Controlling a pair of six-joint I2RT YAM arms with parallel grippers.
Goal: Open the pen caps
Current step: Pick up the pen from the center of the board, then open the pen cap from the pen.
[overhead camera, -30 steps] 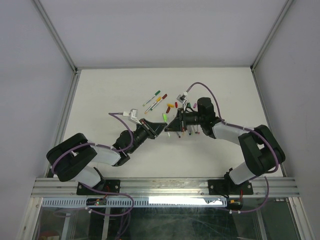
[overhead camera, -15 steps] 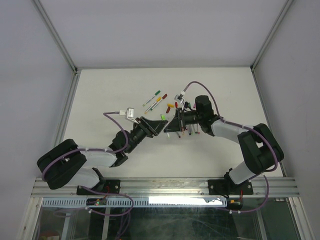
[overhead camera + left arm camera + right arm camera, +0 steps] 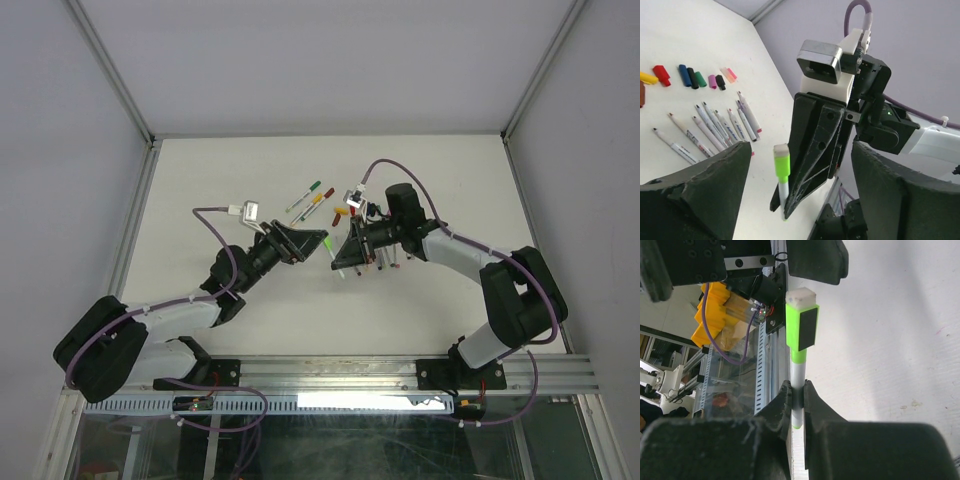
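Observation:
My right gripper (image 3: 797,392) is shut on the white barrel of a lime-green pen (image 3: 799,375), held above the table. The pen's lime cap (image 3: 801,327), with a white end, sits on the barrel and points toward the left gripper. My left gripper (image 3: 800,150) is open, its fingers (image 3: 700,190) wide on either side of the cap (image 3: 782,162) without touching it. From above, the left gripper (image 3: 312,241) faces the right gripper (image 3: 343,252) near the table's middle. Several loose caps (image 3: 690,77) and uncapped pens (image 3: 715,132) lie on the table.
A few capped pens (image 3: 310,197) lie behind the grippers, with loose caps (image 3: 340,212) beside them. More pens (image 3: 378,262) lie partly under the right arm. The metal rail (image 3: 330,375) runs along the near table edge.
The left gripper has opened and the left arm has drawn back to the left, away from the green cap. The right gripper has kept hold of the pen, moving only slightly.

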